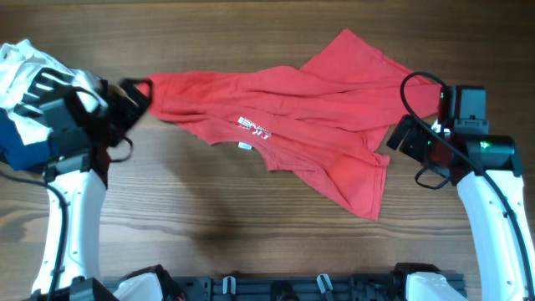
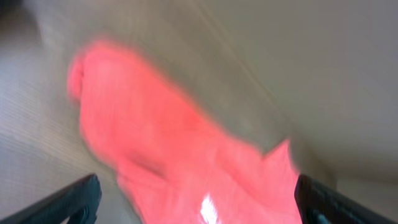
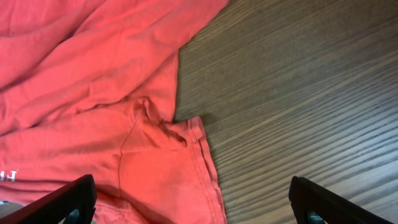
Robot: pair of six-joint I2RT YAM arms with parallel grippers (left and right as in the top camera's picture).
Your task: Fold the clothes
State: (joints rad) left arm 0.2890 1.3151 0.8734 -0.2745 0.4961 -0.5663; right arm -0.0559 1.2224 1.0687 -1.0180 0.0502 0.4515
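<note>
Two units, left claw (image 1: 138, 90) and right claw (image 1: 399, 135), each spread wide and gripping nothing, stood at either end of one red T-shirt (image 1: 309, 109) lying rumpled across the wooden tabletop (image 1: 209, 217), white lettering (image 1: 255, 127) facing up, white, blue and black garments (image 1: 21, 67) heaped at far left.
</note>
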